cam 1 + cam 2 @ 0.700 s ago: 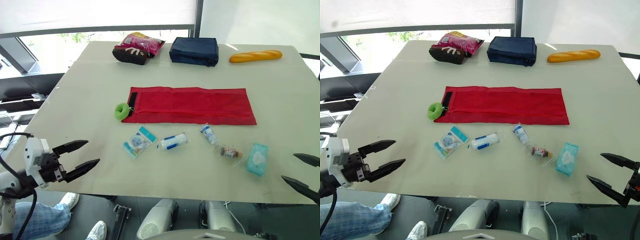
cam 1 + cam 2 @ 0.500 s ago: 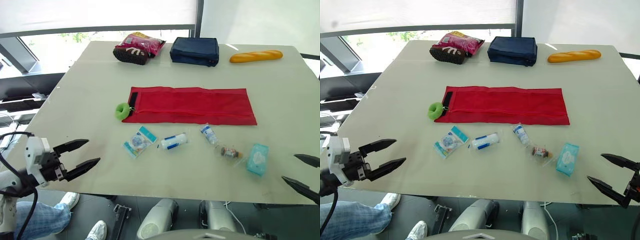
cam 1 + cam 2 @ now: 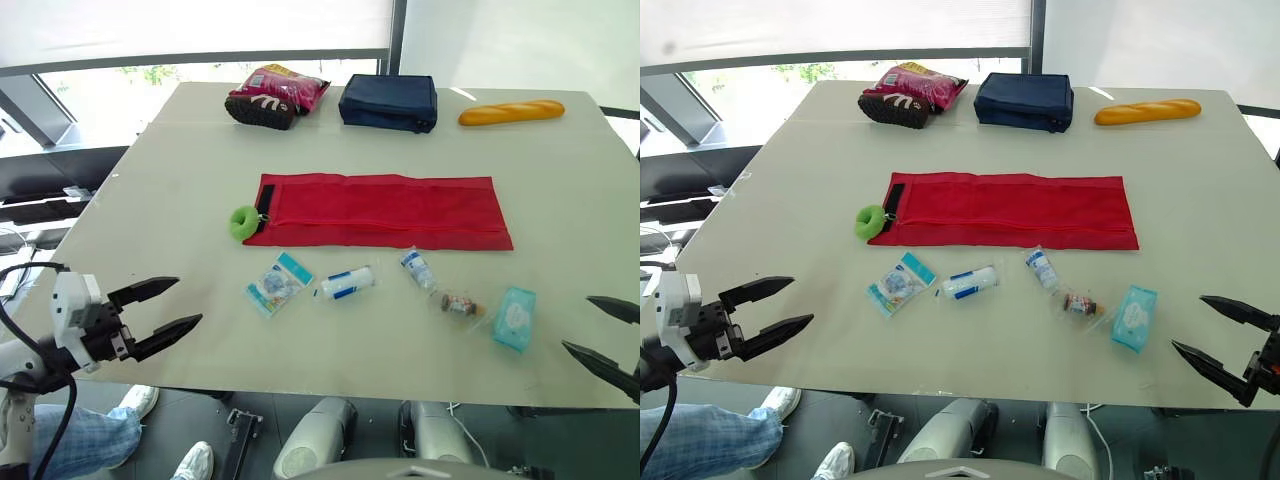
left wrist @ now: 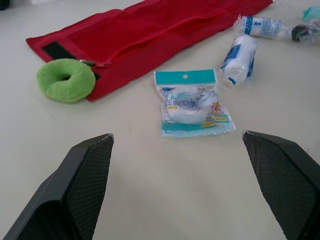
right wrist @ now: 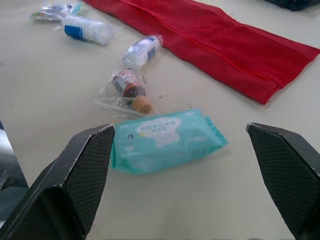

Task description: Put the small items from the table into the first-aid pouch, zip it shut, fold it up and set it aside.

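Where the view ends, right pincer (image 3: 1188, 322) cropped, spread wide

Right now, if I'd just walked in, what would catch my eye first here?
The red pouch lies flat across the table, a green ring at its left end. Nearer the robot sits a row of small packets, ending in a teal pack on the right. The left gripper and right gripper hang open at the near edge.

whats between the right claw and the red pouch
In the right wrist view, the teal wipes pack lies ahead of the right claw, then a bagged bottle, then the red pouch.
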Motion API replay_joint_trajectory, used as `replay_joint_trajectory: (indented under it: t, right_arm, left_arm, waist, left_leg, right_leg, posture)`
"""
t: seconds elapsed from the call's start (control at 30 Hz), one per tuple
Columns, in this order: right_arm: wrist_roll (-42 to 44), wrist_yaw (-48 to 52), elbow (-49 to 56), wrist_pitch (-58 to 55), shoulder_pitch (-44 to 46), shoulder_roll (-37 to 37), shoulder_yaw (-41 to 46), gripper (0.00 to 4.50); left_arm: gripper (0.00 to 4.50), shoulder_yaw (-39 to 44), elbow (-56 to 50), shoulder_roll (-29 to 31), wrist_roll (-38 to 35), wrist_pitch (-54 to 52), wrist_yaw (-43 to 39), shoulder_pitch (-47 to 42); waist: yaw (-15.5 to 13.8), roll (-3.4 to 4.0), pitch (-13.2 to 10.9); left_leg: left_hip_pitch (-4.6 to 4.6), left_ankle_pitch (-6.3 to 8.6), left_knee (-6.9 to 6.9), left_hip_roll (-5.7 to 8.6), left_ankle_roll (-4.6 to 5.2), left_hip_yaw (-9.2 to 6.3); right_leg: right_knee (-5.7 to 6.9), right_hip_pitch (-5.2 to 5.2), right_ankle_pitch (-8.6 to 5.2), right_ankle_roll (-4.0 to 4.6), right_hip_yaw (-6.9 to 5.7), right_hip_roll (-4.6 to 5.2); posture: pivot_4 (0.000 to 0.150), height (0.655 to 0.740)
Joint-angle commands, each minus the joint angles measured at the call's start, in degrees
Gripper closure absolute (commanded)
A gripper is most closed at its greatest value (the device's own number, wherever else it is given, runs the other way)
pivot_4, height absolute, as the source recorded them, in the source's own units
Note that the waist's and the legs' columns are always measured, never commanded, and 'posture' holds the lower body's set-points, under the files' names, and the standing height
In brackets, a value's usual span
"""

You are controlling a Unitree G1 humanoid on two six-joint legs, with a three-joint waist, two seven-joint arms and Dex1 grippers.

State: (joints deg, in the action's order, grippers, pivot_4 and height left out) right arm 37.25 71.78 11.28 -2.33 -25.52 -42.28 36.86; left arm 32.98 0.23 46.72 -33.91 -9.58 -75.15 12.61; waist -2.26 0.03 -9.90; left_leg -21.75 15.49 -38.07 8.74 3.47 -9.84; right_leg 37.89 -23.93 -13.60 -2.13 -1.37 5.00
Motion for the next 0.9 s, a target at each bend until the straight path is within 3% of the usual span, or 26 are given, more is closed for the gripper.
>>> replay_joint_trajectory:
  t: [0.03,0.17,0.4,0.63,0.9]
  right_arm:
    - [2.17,-0.57,4.24,-1.57,0.79,-0.71,-0.08,0.00]
    - [6.34,-4.21,13.47,-6.98,3.44,-0.99,-3.78,0.00]
    - [9.92,-13.62,24.52,-15.43,15.65,-2.31,-14.82,0.00]
    - [11.92,-22.89,29.96,-22.26,31.99,0.57,-27.41,0.00]
    - [10.74,-25.90,29.81,-23.98,39.14,2.98,-32.34,0.00]
  left_arm:
    - [0.11,-0.37,-1.91,0.21,-1.01,-0.27,0.70,-1.12]
    - [0.11,-4.49,-0.30,1.83,-0.90,-5.36,2.85,-7.55]
    - [0.11,-19.19,7.76,5.37,6.81,-12.59,3.10,-22.97]
    - [0.11,-33.91,23.10,4.20,16.61,-12.49,-2.54,-38.92]
    - [0.11,-41.49,31.41,1.11,21.74,-10.15,-9.71,-46.94]
  waist:
    - [-0.02,0.00,0.00]
    - [-0.09,0.00,0.00]
    - [-0.06,-0.03,-0.02]
    - [0.12,-0.15,-0.07]
    - [-0.09,-0.26,0.02]
  left_leg:
    - [0.00,0.00,0.00,0.00,0.00,0.00]
    - [-0.01,0.00,0.00,0.00,0.00,-0.01]
    - [-0.05,-0.01,-0.03,-0.01,-0.02,0.00]
    - [-0.28,-0.28,-0.01,0.00,-0.06,0.01]
    - [-0.78,-0.34,-0.27,0.10,0.03,-0.05]
  right_leg:
    - [0.00,0.00,0.00,0.00,0.00,0.00]
    - [0.00,-0.01,0.06,-0.09,0.00,-0.01]
    - [-0.02,-0.08,0.17,-0.16,0.01,-0.05]
    - [-0.03,-0.34,0.21,-0.11,0.01,-0.05]
    - [0.03,-0.73,0.31,-0.17,-0.03,0.00]
  posture:
    - [0.150,0.7293]
    - [0.150,0.7293]
    - [0.150,0.7293]
    - [0.150,0.7293]
    - [0.150,0.7293]
